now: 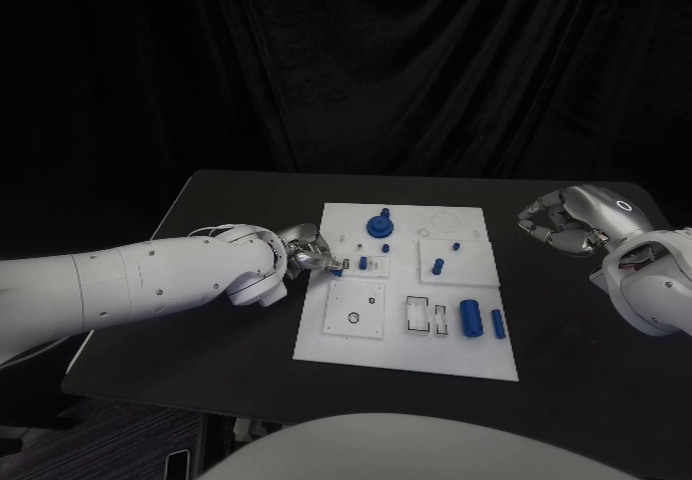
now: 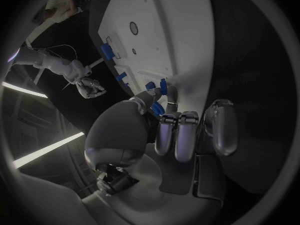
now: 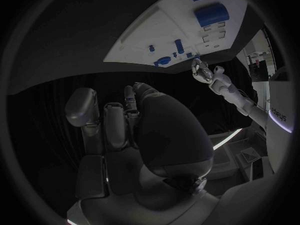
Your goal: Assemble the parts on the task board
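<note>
While the white rectangular task board [image 1: 408, 352] lies flat in the middle of the black table [image 1: 216, 200], the left hand [image 1: 307, 253] reaches over the board's left edge at about mid-length, its silver fingers [image 2: 167, 131] drawn close together around a small blue part [image 1: 340, 268], which sits pinched at the fingertips well above the board's surface; the left wrist view shows the same blue piece [image 2: 160, 89] caught between the thumb and the neighbouring fingers, right at the board's rim. Just beside that hand on the board stands a small blue block [image 1: 365, 264], and nearer the board's far edge a blue round knob with a stem [image 1: 381, 224] stands upright. Toward the board's right half two short blue pegs [image 1: 438, 266] stand on a raised white square, and close to the board's near-right corner a fat blue cylinder [image 1: 472, 316] lies on its side with a thinner blue pin [image 1: 498, 323] just beside it, both next to a pair of rectangular slots. A raised white square tile with a round hole [image 1: 355, 308] sits in the board's near-left part. The right hand [image 1: 567, 224] hangs off the board's far-right corner, well apart from it, above bare table, its fingers curled inward with nothing in them.
</note>
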You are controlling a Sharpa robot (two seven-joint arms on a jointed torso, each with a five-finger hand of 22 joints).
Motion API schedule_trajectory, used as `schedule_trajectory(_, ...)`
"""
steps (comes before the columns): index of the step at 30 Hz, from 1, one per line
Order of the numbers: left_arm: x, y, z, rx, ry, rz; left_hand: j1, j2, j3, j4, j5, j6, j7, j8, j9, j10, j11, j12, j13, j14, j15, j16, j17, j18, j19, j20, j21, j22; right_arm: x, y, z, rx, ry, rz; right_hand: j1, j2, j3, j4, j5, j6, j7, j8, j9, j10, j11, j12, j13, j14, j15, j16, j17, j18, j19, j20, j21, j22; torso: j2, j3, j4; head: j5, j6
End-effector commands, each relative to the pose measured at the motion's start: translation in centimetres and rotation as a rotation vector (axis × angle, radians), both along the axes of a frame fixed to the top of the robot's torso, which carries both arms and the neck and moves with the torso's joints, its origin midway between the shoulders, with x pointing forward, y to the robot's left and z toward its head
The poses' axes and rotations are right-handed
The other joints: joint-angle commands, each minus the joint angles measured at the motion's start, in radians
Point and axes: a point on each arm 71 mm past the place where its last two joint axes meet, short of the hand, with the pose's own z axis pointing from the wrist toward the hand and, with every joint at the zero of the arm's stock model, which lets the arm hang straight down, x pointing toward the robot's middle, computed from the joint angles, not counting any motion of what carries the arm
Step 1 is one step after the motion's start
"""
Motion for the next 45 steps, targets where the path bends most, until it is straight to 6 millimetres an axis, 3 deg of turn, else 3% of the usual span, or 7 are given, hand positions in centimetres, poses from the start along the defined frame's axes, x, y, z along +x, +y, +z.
schedule_trajectory(1, 0.1, -0.3, 0.3, -0.032, -0.007, 0.028, -0.007, 0.002, 0.153, -0.144, 0.009, -0.013, -0.004, 0.006, 0.004, 0.104, -0.007, 0.004, 0.263, 0.108, -0.006, 0.003, 0.263, 0.007, -0.005, -0.005, -0.004, 0.184, 0.0, -0.1, -0.1, -0.002, 0.003, -0.014, 0.011, 0.003, 0.008, -0.001, 0.003, 0.003, 0.001, 0.000, 0.000, -0.005, -0.002, -0.005, 0.049, 0.012, -0.006, -0.003, 0.027, 0.008, 0.000, -0.002, -0.003, 0.128, 0.000, 0.0000, 0.0005, 0.000, 0.000)
schedule_trajectory(28, 1.4, -1.5, 2.1, 0.103, -0.215, -0.058, 0.006, 0.001, 0.169, -0.146, 0.004, -0.015, -0.005, 0.016, 0.022, 0.104, -0.008, 0.004, 0.263, 0.108, -0.007, 0.003, 0.263, 0.003, 0.010, -0.006, 0.014, 0.190, 0.1, 0.1, -0.1, 0.000, -0.003, -0.011, 0.018, -0.002, 0.010, -0.005, 0.003, 0.002, 0.001, -0.001, 0.000, -0.007, -0.002, -0.006, 0.048, 0.010, -0.005, -0.006, 0.024, 0.009, -0.002, -0.002, -0.008, 0.127, 0.000, -0.0004, -0.0002, -0.002, 0.000)
schedule_trajectory(45, 1.9, -2.7, 1.5, 0.159, -0.171, -0.072, 0.014, 0.005, 0.174, -0.139, -0.020, -0.022, -0.004, 0.013, 0.028, 0.104, -0.007, 0.004, 0.263, 0.108, -0.007, 0.003, 0.263, 0.003, 0.011, -0.006, 0.013, 0.189, 0.2, 0.3, -0.1, 0.001, -0.004, -0.007, 0.019, -0.003, 0.010, -0.006, 0.002, 0.002, 0.001, -0.001, -0.001, -0.007, -0.002, -0.006, 0.048, 0.010, -0.005, -0.005, 0.025, 0.009, -0.002, -0.002, -0.008, 0.127, 0.000, -0.0002, -0.0007, 0.000, 0.000)
